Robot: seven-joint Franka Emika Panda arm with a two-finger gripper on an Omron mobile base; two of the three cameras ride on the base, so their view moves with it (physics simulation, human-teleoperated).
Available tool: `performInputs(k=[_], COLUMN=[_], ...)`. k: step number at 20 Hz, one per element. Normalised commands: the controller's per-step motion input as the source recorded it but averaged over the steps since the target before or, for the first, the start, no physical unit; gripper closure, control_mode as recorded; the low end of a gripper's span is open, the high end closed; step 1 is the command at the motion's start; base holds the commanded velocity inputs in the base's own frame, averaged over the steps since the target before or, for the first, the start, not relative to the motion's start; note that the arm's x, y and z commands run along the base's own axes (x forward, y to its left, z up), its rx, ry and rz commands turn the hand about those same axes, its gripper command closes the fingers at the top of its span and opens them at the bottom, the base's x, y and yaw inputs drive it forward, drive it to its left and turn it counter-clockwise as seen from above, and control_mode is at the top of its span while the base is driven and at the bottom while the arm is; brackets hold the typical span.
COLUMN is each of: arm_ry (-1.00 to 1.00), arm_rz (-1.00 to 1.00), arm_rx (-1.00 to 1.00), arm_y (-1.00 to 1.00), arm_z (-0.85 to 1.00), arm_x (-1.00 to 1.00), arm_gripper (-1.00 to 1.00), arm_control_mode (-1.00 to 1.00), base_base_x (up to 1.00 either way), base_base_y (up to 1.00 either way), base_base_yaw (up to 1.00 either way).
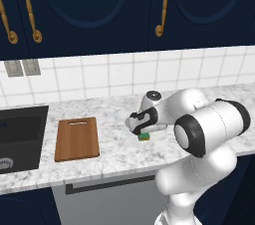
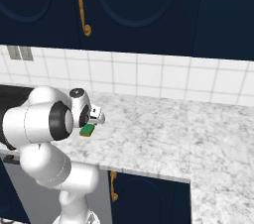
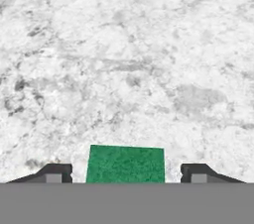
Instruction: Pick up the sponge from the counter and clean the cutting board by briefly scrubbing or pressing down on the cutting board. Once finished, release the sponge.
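Two dark fingertips [image 3: 59,172] stand apart in the hand view, one on each side of the green sponge [image 3: 126,164]. There is a gap between each tip and the sponge, so the jaws look let go, not squeezing. The gripper [image 3: 126,173] is low, right over the sponge.

From the left base view, the sponge [image 1: 144,136] lies on the counter [image 1: 119,157], under the hand. The board [image 1: 76,138] is well off to one side, nearer the black sink [image 1: 20,137]. The sponge is not on the board. It sits on bare stone.

I think the job is at the start: the hand must close on the sponge and lift it before any scrubbing can happen.

What could go wrong? The sponge is soft. If the jaws close too gently, it may slip out on the way to the board. If the hand is too high when it closes, the tips may pinch only the green top and the sponge could tip or drop. If the hand goes too low, the tips may scrape the stone. The board is a good way off too, so a loose hold could let the sponge fall short of it. Then pressing down would clean only the counter.
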Motion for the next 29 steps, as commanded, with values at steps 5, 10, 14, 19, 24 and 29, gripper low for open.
performInputs(k=[5,10,14,19,24,29], arm_ry=[0.0,0.0,-0.04,-0.02,-0.01,0.01], arm_rz=[0.0,0.0,0.0,0.01,0.0,0.0], arm_rx=[0.05,0.18,0.18,0.15,0.15,0.04], arm_y=[-0.13,-0.12,-0.15,-0.09,-0.14,-0.13], arm_z=[0.38,0.75,0.99,0.86,0.67,0.44], arm_x=[-0.17,-0.51,-0.75,-0.98,-1.0,-1.0], arm_gripper=[-1.0,-1.0,-1.0,-1.0,-1.0,-1.0], arm_control_mode=[-1.0,-1.0,-1.0,-1.0,-1.0,-1.0], base_base_x=[0.0,0.0,0.0,0.0,0.0,0.0], base_base_y=[0.0,0.0,0.0,0.0,0.0,0.0], base_base_yaw=[0.0,0.0,0.0,0.0,0.0,0.0])
